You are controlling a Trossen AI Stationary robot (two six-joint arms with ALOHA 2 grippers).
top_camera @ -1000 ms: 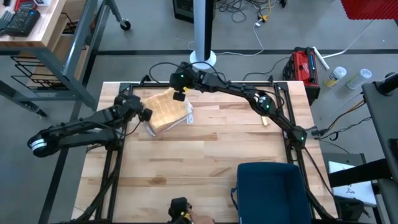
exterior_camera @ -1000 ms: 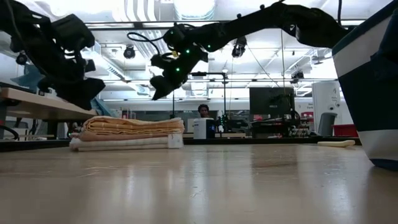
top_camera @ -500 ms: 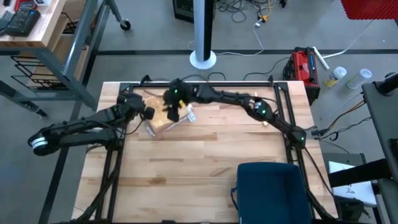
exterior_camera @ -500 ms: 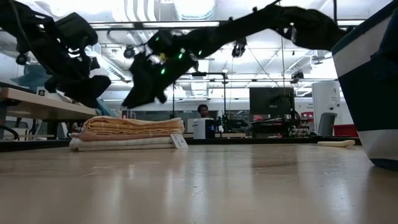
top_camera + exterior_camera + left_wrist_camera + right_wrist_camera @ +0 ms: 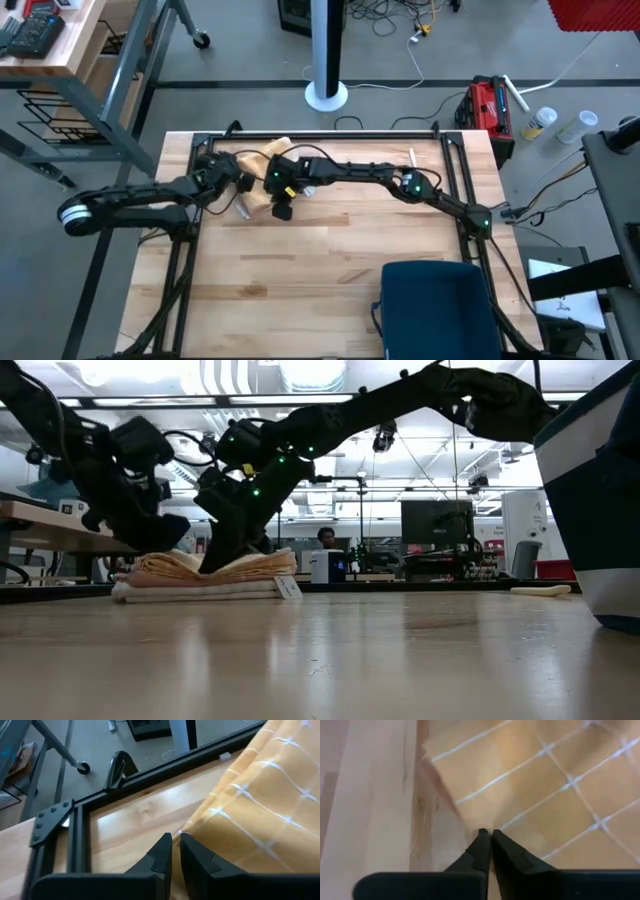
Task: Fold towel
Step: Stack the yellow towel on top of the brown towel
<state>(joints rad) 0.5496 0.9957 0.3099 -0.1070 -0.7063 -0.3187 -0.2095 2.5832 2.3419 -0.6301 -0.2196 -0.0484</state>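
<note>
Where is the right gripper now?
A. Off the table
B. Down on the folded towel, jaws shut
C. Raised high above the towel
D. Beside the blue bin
B: the right gripper presses down on the orange towel, its jaws shut on the cloth's edge.

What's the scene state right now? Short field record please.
towel: orange checked towel, folded stack at the table's far left
table: wooden table
left gripper: left gripper shut on the towel's edge
right gripper: right gripper shut on a towel layer
other: blue bin at the near right
</note>
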